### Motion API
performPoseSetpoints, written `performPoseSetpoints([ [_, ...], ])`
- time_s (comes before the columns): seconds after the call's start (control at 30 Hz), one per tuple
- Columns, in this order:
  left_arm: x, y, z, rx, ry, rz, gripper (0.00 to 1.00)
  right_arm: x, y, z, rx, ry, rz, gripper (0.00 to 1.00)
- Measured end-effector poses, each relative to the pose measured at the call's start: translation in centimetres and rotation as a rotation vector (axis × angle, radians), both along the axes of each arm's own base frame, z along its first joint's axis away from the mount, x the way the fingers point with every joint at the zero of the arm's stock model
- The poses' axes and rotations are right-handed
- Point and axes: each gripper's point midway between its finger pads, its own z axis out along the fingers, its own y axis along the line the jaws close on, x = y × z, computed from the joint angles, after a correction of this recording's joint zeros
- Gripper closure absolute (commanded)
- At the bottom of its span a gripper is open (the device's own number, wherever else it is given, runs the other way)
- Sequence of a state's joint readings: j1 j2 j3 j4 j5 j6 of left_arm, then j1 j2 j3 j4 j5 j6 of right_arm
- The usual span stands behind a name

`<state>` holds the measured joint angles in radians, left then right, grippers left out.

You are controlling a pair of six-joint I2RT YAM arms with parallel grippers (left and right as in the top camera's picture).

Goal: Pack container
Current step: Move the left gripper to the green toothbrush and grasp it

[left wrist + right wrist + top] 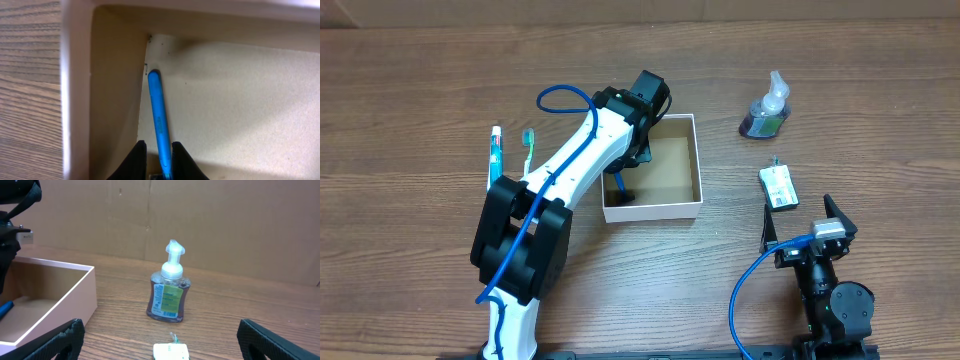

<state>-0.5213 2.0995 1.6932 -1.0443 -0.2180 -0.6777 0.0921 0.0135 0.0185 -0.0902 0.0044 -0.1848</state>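
Observation:
The container [698,165] is a small square white-walled box with a brown floor at the table's middle. It also shows in the left wrist view [75,90] and the right wrist view [55,266]. My left gripper [638,150] reaches down inside it, shut on a blue razor [159,115] between its fingers [159,150]. The razor's far end touches the floor by the left wall's corner, and it shows from above [620,184]. My right gripper [800,212] is open and empty [160,325], raised near the table's front right.
A toothpaste tube and a toothbrush lie on the table left of the box. A soap pump bottle [765,112] [169,292] stands at the back right. A small flat white-and-green packet [779,187] [171,352] lies just ahead of my right gripper.

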Motion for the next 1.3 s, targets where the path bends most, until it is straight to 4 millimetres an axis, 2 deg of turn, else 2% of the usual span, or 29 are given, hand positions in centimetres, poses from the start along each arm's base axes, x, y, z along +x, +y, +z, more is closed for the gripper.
performPoseSetpoints([
  [0.03,0.0,0.0,0.0,0.000,0.000,-0.003,0.64,0.0,0.0,0.0,0.000,0.000,0.000,0.00],
  [0.07,0.0,-0.1,0.0,-0.001,0.000,-0.005,0.61,0.0,0.0,0.0,0.000,0.000,0.000,0.00],
  [0.27,0.1,-1.0,0.0,-0.043,0.007,-0.050,0.58,0.0,0.0,0.0,0.000,-0.001,0.000,0.00],
  [0.4,0.3,-1.4,1.3,-0.079,0.023,-0.080,0.48,0.0,0.0,0.0,0.000,0.000,0.000,0.00],
  [0.47,1.0,-1.4,2.8,-0.105,0.001,-0.098,0.44,0.0,0.0,0.0,0.000,0.000,0.000,0.00],
  [0.57,1.9,-0.8,6.3,-0.141,-0.059,-0.121,0.37,0.0,0.0,0.0,0.000,0.000,0.000,0.00],
  [0.63,2.2,0.2,9.5,-0.160,-0.110,-0.128,0.18,0.0,0.0,0.0,0.000,0.000,0.000,0.00],
  [0.67,2.1,0.8,11.2,-0.168,-0.141,-0.136,0.15,0.0,0.0,0.0,0.000,0.000,0.000,0.00],
  [0.8,1.3,4.1,17.1,-0.177,-0.242,-0.129,0.15,0.0,0.0,0.0,0.000,0.000,0.000,0.00],
  [0.9,0.2,7.0,19.0,-0.150,-0.253,-0.091,0.15,0.0,0.0,0.0,0.000,0.000,0.000,0.00],
  [1.0,-0.5,10.2,18.7,-0.109,-0.210,-0.039,0.14,0.0,0.0,0.0,0.000,0.000,0.000,0.00],
  [1.13,-1.1,13.2,16.5,-0.066,-0.132,0.002,0.14,0.0,0.0,0.0,0.000,0.000,0.000,0.00],
  [1.3,-1.1,15.2,14.0,-0.042,-0.090,0.013,0.14,0.0,0.0,0.0,0.000,0.000,0.000,0.00],
])
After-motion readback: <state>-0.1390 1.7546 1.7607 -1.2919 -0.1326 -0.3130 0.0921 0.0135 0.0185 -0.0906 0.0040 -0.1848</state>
